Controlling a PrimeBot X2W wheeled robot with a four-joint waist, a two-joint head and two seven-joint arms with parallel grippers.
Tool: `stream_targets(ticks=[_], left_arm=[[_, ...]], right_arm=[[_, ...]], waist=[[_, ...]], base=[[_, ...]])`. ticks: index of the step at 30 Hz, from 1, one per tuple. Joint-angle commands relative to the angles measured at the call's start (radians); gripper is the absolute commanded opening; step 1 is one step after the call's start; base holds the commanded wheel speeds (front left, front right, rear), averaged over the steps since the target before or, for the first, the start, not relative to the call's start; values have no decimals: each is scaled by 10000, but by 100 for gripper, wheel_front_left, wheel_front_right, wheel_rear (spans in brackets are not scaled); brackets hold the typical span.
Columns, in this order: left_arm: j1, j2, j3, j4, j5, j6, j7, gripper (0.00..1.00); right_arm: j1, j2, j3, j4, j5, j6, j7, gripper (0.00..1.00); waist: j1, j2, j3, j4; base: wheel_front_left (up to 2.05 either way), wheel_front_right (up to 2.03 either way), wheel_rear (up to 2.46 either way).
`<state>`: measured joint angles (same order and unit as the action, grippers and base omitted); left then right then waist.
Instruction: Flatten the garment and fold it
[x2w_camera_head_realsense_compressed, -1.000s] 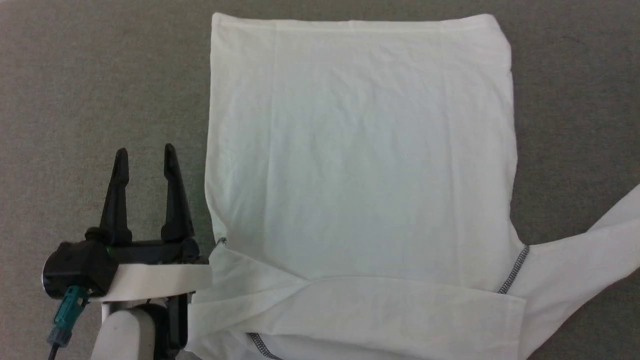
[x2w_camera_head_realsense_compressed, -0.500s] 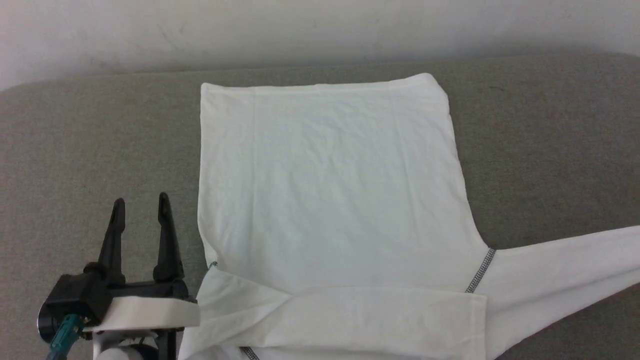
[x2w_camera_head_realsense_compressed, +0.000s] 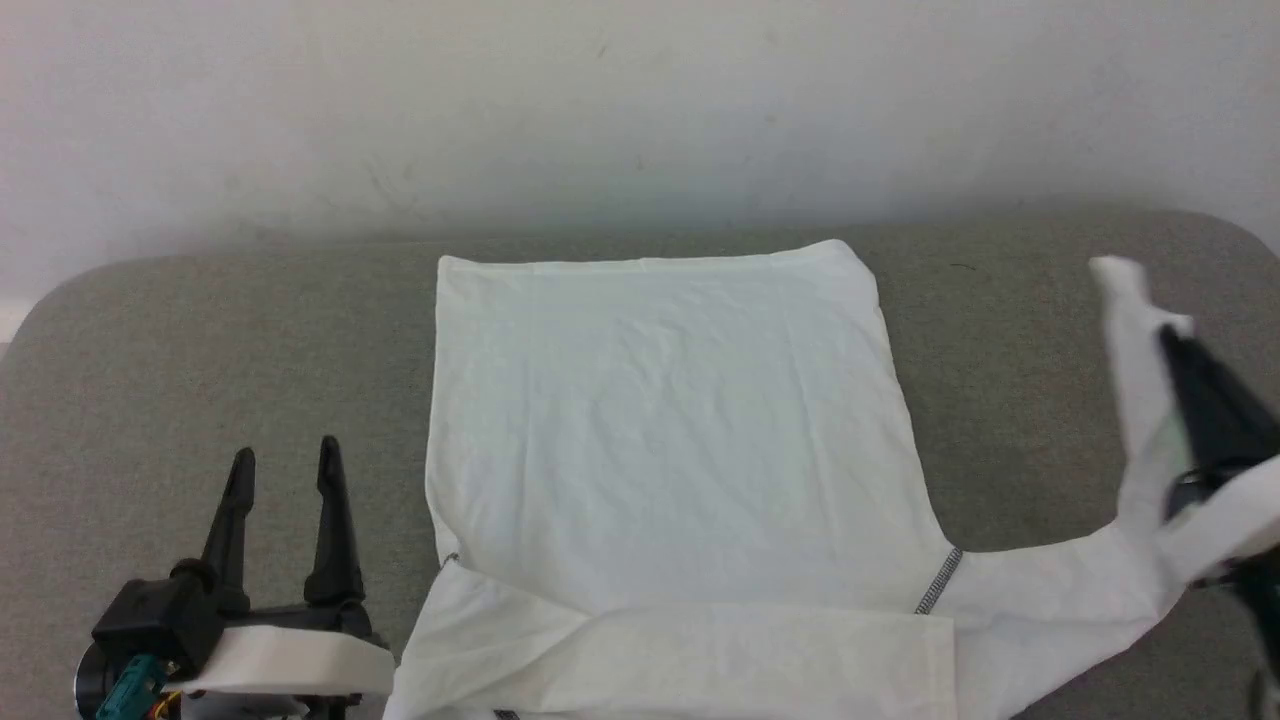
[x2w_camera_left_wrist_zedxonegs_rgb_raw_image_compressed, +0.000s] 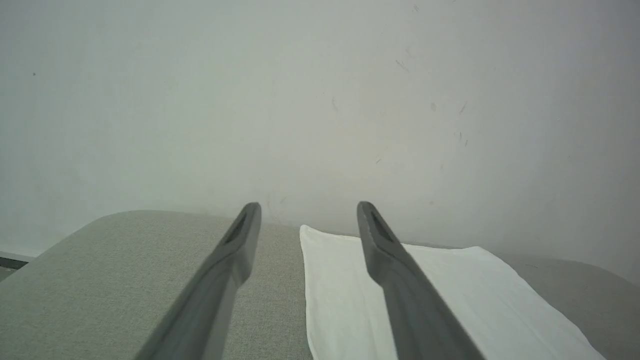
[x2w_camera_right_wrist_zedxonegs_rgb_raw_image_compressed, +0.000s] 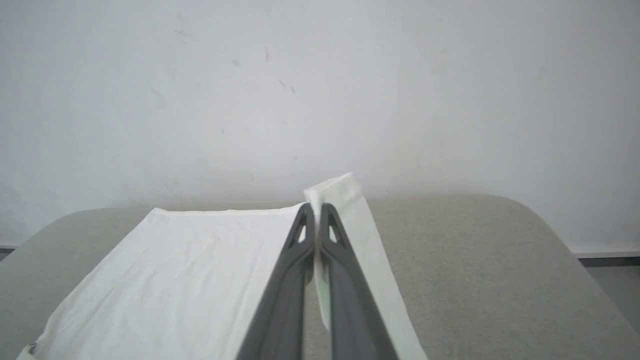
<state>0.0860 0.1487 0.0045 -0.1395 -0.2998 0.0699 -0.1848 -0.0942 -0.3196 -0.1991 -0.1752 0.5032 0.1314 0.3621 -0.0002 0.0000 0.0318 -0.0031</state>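
Jaws of right arm (x2w_camera_head_realsense_compressed: 1210, 410) clenched on raised sleeve (x2w_camera_head_realsense_compressed: 1125, 300) of garment (x2w_camera_head_realsense_compressed: 660, 430), left arm (x2w_camera_head_realsense_compressed: 165, 620) low, jaws spread.

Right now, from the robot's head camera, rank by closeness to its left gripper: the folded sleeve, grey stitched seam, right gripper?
1. Folded sleeve: right beside the left gripper, lower middle.
2. Grey stitched seam: lower right.
3. Right gripper: far right, pinching the other sleeve.

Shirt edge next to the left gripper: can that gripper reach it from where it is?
Probably yes. The left gripper is open and hangs over the grey surface right beside the left edge of the shirt, with nothing in between to block it.
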Motion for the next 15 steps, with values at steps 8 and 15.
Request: stream_targets(ticks=[8, 15], left_arm=[[-81, 36, -190, -26, -104, -93, 121, 100], [-368, -5, -360, 121, -109, -118, 73, 100]], right_arm=[[0, 2258, 3498, -575, -88, -7, 436, 0], [-535, 2635, 6897, 1006, 755, -7, 86, 0]], waist=[[2, 0, 12, 368], [2, 0, 353, 690]], base=[[0, 0, 0], [0, 0, 0]])
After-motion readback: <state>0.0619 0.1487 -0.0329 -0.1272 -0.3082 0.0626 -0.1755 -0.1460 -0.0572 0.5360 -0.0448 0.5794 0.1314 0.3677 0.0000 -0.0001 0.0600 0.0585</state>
